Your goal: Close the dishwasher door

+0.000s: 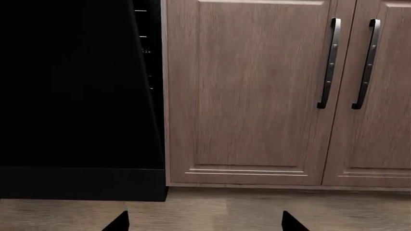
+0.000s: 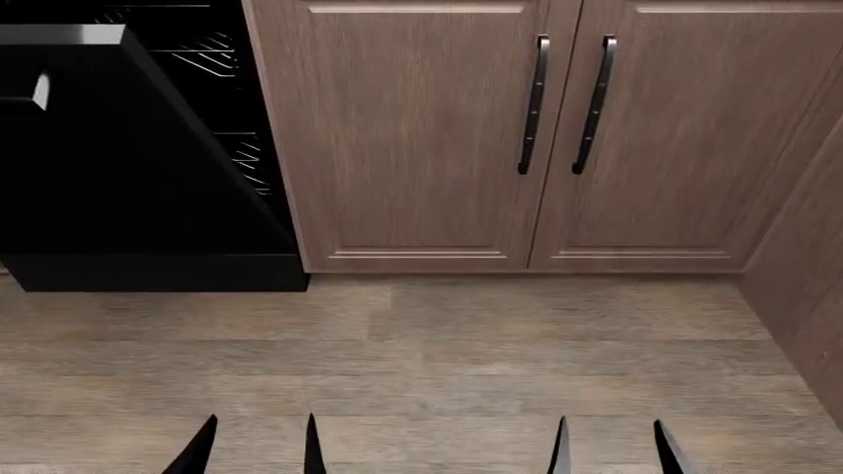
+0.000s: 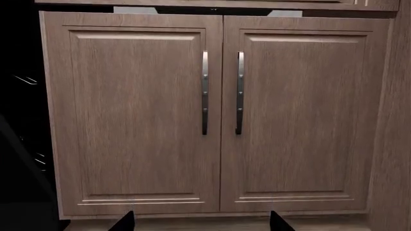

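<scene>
The dishwasher door (image 2: pixel 118 158) runs off the head view's left edge, its handle (image 2: pixel 39 91) cut short. Only the 2 fingertips of each gripper, left (image 2: pixel 257 449) and right (image 2: pixel 613 449), show; both arms are out of frame.

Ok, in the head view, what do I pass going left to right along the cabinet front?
Dishwasher door, tilted open → the rack showing behind it → left cabinet door → its black handle → the second handle → right cabinet door.

Even soft light, sharp renders, no glare, faint shadows
</scene>
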{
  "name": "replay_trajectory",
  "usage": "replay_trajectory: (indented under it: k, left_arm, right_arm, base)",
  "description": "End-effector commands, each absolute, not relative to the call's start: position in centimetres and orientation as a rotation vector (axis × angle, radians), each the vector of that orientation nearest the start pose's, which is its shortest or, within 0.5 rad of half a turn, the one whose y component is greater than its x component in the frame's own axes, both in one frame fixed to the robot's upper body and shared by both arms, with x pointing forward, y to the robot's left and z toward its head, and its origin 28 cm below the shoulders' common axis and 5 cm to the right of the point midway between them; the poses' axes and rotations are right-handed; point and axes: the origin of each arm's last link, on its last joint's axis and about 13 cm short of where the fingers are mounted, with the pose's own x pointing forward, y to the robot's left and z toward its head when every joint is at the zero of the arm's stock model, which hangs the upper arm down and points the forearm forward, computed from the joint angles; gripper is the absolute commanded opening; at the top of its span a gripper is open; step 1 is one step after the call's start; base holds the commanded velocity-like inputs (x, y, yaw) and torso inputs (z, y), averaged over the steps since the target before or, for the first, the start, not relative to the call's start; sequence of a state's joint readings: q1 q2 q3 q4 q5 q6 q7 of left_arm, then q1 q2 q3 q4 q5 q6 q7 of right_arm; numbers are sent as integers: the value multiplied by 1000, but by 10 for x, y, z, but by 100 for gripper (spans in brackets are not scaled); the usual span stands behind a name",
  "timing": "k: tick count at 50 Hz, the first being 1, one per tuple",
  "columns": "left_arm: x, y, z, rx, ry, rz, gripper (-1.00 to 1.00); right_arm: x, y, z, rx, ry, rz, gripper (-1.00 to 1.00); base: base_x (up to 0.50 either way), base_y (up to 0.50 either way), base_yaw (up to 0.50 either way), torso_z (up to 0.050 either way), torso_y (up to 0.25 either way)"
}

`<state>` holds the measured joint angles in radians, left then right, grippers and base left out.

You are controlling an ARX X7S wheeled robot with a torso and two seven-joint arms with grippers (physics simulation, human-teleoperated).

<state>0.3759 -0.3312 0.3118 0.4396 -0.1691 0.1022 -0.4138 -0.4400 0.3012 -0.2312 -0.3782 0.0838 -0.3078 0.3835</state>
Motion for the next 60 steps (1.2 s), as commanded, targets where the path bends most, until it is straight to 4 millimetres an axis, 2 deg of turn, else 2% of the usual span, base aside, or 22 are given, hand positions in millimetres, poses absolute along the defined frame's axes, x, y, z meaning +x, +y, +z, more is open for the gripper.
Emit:
replay_trajectory:
  k: [1, 34, 43, 60]
  left_arm:
    - [115, 198, 42, -24, -73, 0, 100]
    - [116, 199, 43, -32, -95, 11, 100]
    - [116, 199, 42, -42, -100, 21, 100]
    - [116, 200, 42, -49, -102, 28, 100]
  right_arm:
    - [107, -101, 40, -12, -201, -45, 100]
    - [107, -101, 39, -11, -201, -45, 100]
    - [107, -101, 39, -24, -203, -39, 100]
    - [107, -101, 40, -20, -205, -41, 100]
  base:
    - [0, 0, 0, -50, 96]
    - [0, 0, 0, -50, 90]
    - [0, 31, 0, 0, 0]
    - [0, 489, 0, 0, 0]
